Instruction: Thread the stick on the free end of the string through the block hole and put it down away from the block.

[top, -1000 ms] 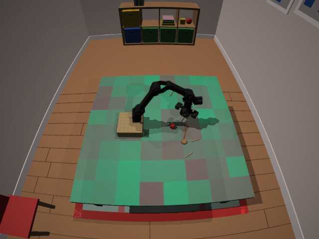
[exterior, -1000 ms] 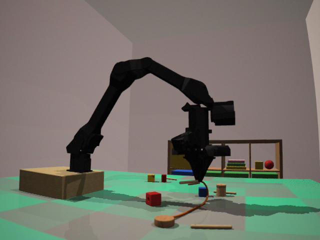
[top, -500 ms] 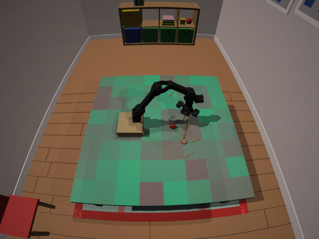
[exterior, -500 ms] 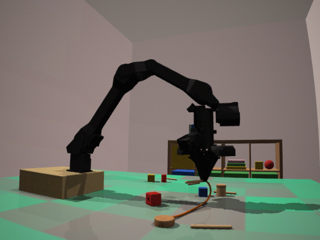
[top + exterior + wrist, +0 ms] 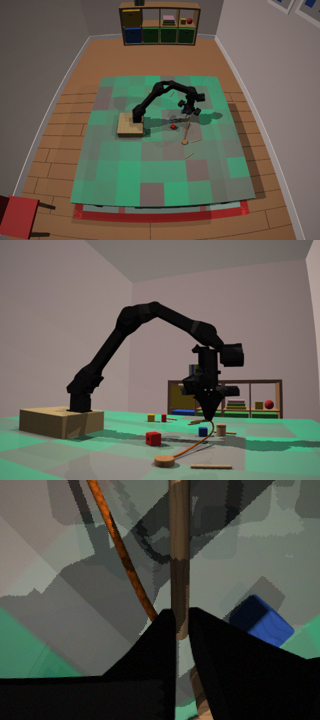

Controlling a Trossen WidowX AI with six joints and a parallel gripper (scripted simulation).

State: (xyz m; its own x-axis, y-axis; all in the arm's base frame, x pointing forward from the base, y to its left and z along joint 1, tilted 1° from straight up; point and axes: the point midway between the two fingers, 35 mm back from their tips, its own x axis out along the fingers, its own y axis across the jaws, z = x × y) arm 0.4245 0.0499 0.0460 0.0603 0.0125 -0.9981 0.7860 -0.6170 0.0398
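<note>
Though unthreaded, stick (image 5: pixel 179 540) in pincer (image 5: pixel 179 630).

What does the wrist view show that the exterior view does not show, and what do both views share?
Only the wrist view shows the closed black gripper clamping the thin wooden stick between its fingers. Only the exterior view shows the round wooden button holding the string's other end, the red block with a hole, the tan base box and a loose stick. Both show the orange string and the small blue cube.
</note>
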